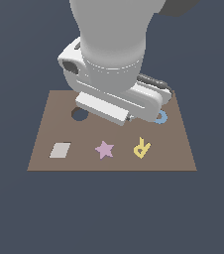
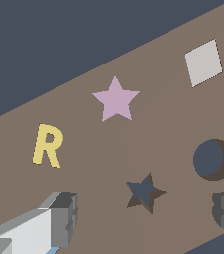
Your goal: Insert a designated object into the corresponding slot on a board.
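A flat pale pink star (image 1: 104, 149) (image 2: 115, 99) lies on the brown board (image 1: 183, 149) (image 2: 173, 114) near its front edge. The dark star-shaped slot (image 2: 144, 192) shows only in the wrist view, between the gripper's fingers; the arm hides it in the exterior view. My gripper (image 2: 146, 218) hangs above the board's middle, open, with nothing between its grey fingers (image 2: 64, 213). In the exterior view the arm's bulk covers the fingers.
A yellow R-shaped piece (image 1: 141, 148) (image 2: 47, 146) lies to the exterior view's right of the star, and a pale grey square tile (image 1: 60, 150) (image 2: 203, 62) to its left. A dark round hole (image 1: 79, 114) (image 2: 213, 159) is cut in the board. A blue ring (image 1: 161, 118) peeks out behind the arm.
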Motion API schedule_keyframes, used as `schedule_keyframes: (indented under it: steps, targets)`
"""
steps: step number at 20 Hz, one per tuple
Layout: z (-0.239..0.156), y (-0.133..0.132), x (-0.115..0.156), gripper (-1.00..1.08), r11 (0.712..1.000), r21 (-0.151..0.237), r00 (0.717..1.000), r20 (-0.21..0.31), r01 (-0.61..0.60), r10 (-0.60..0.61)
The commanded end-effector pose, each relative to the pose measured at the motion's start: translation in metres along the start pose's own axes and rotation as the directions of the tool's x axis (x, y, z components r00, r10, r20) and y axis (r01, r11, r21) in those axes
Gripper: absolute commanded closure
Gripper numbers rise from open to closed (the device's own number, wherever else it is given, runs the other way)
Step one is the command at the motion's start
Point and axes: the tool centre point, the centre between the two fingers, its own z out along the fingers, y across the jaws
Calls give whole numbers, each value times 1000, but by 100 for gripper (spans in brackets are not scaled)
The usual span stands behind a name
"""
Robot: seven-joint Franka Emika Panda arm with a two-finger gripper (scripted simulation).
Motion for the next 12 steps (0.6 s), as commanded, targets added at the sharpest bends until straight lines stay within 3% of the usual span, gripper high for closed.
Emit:
schedule_keyframes:
  steps: [1, 6, 12]
  targets:
    - [9, -5, 7, -92, 996, 2, 996, -2, -93, 93]
    - [28, -12, 23, -92, 957, 8, 957, -6, -289, 289]
    - [49, -17, 42, -92, 868, 16, 868, -8, -496, 496]
